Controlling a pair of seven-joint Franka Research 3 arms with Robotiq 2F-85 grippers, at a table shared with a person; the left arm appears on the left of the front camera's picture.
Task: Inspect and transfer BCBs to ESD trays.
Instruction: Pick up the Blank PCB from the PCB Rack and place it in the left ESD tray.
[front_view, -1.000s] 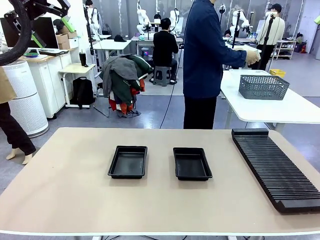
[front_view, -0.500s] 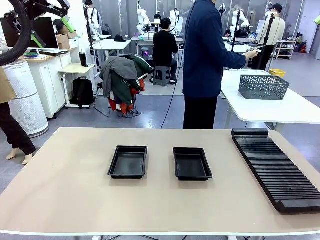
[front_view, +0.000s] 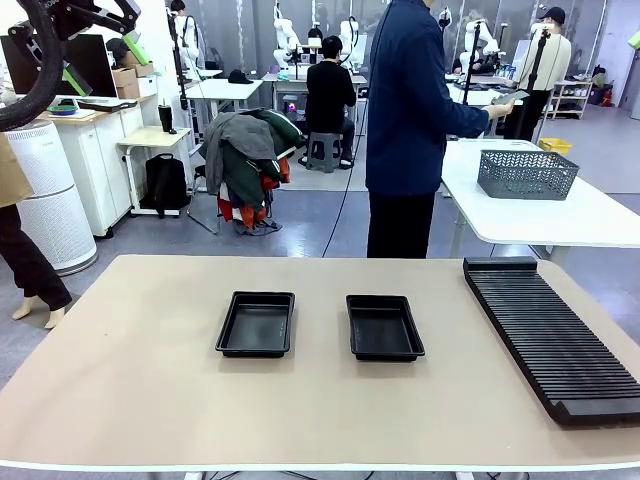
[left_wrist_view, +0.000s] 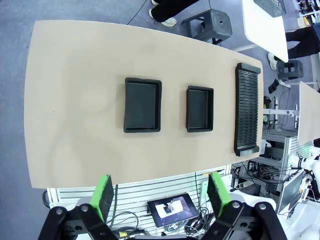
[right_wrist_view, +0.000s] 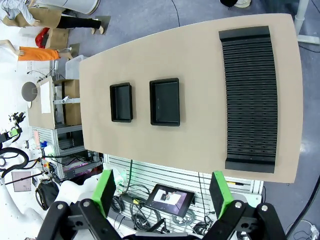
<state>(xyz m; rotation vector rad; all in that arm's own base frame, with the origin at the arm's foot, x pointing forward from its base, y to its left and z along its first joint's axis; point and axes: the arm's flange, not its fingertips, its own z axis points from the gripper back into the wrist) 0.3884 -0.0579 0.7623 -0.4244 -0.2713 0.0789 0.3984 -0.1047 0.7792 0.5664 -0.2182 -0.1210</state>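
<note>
Black ESD trays (front_view: 256, 325) side by side, rack (front_view: 550, 335) nearby

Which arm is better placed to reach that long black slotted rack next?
Right, most likely. The slotted rack lies on the right side of the table, where the right arm comes in. The left gripper and right gripper both hang high above the table with fingers open, so neither has a head start.

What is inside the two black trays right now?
Nothing: the left tray and the right tray both show bare black floors, from the front and from above. Nothing covers them, so no part of their floors is hidden.
</note>
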